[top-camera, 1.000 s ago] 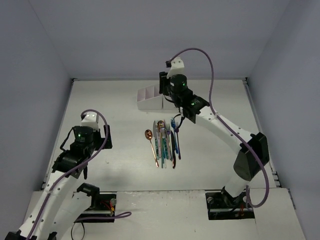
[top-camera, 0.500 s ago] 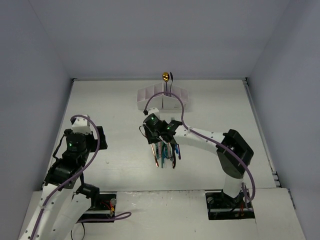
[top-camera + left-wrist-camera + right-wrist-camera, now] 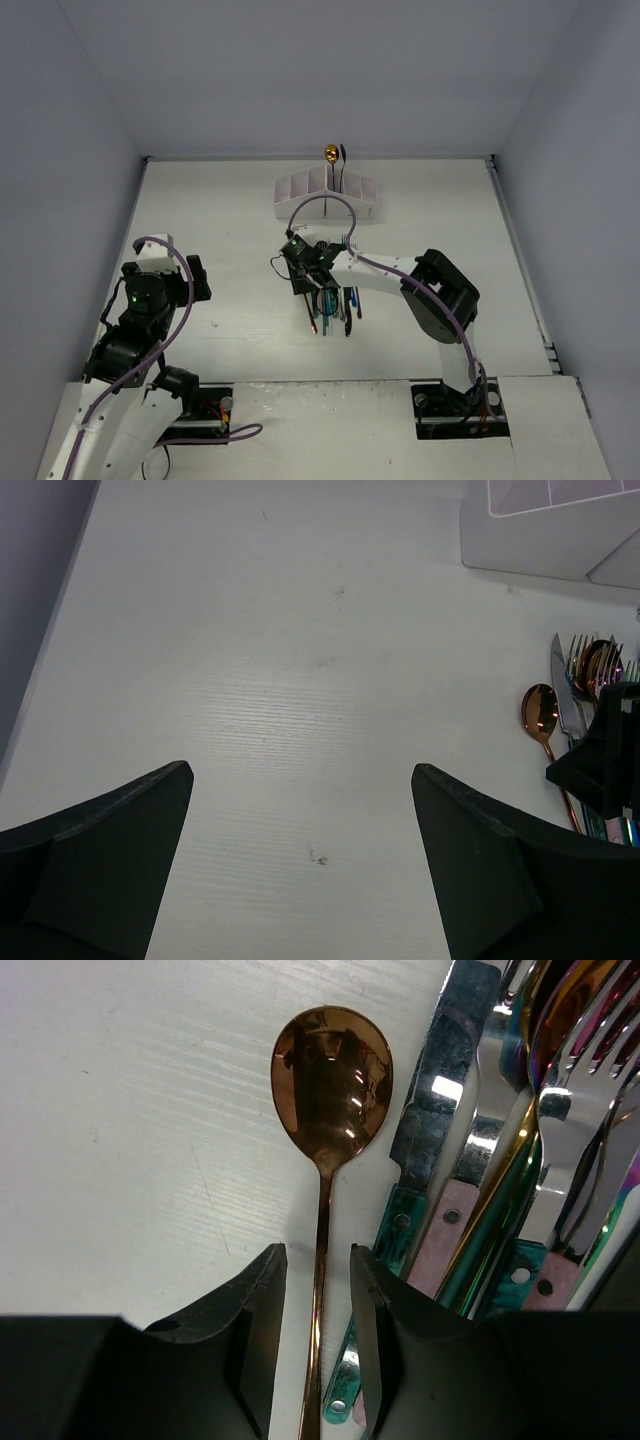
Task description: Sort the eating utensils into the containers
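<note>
We judged the step in hand to be picking the copper spoon off the table. It lay at the left edge of the pile, mid-table, with a knife just beside its bowl. The organiser stood beyond the pile, near the far wall.

The right gripper straddled the spoon's handle just below the bowl. Its jaws stood narrow, one on either side, with a sliver of gap showing on each, so they were not pinching yet.

To do this well, we thought the jaws should close squarely on the thin handle. The finger on the pile side should stay clear of the teal handle lying close by. A straight lift would then avoid dragging the neighbours along. The slim, polished handle might slip, so a firm pinch seemed wise.

The right arm reached from its base across to the pile, elbow folded and wrist turned down. The left gripper hung over bare table to the left, jaws spread wide and holding nothing. A gold spoon stood up out of the organiser.
</note>
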Controlling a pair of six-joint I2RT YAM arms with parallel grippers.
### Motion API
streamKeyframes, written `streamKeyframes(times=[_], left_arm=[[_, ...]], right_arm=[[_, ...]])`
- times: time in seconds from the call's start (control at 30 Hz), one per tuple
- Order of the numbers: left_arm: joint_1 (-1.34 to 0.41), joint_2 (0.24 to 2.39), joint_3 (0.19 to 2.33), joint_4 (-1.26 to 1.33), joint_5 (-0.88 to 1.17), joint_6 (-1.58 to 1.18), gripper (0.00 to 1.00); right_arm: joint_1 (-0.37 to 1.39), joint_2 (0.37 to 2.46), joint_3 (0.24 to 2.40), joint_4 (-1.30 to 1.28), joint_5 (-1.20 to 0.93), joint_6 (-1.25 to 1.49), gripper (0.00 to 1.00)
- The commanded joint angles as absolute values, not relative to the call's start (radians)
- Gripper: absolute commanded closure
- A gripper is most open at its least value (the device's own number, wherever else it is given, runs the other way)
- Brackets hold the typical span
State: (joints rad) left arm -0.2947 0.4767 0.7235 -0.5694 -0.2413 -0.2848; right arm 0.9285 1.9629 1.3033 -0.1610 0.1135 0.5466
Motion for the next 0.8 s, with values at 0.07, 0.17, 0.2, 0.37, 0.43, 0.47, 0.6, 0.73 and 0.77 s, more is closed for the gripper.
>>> streamKeyframes(times=[0.07,0.17,0.2,0.37,0.43,0.47,0.6,0.73,0.77], left_arm=[[-0.299,0.486,0.73,-0.496,-0.251,-0.275,0.1],[-0.299,0.486,0.729,-0.495,-0.249,-0.275,0.1],[-0.299,0.486,0.729,-0.495,-0.25,-0.275,0.1],[-0.299,0.482,0.729,-0.494,-0.25,-0.275,0.1],[-0.299,0.483,0.727,-0.494,-0.249,-0.274,0.1],[-0.299,0.483,0.727,-0.492,-0.249,-0.273,0.1],[-0.299,0.482,0.727,-0.492,-0.249,-0.273,0.1],[-0.299,0.477,0.727,-0.494,-0.249,-0.272,0.1],[-0.299,0.478,0.726,-0.494,-0.251,-0.272,0.1]], right_arm=[[0.92,1.995,1.359,-0.182,0.124,0.557,0.71],[0.921,2.015,1.375,-0.192,0.116,0.555,0.71],[0.922,2.021,1.379,-0.193,0.114,0.555,0.71],[0.927,2.043,1.387,-0.211,0.1,0.558,0.85],[0.928,2.049,1.388,-0.217,0.1,0.558,0.91],[0.928,2.051,1.39,-0.218,0.1,0.558,0.93],[0.93,2.06,1.425,-0.224,0.1,0.548,1.0],[0.942,2.024,1.491,-0.222,0.11,0.517,1.0],[0.943,2.003,1.52,-0.222,0.122,0.502,1.0]])
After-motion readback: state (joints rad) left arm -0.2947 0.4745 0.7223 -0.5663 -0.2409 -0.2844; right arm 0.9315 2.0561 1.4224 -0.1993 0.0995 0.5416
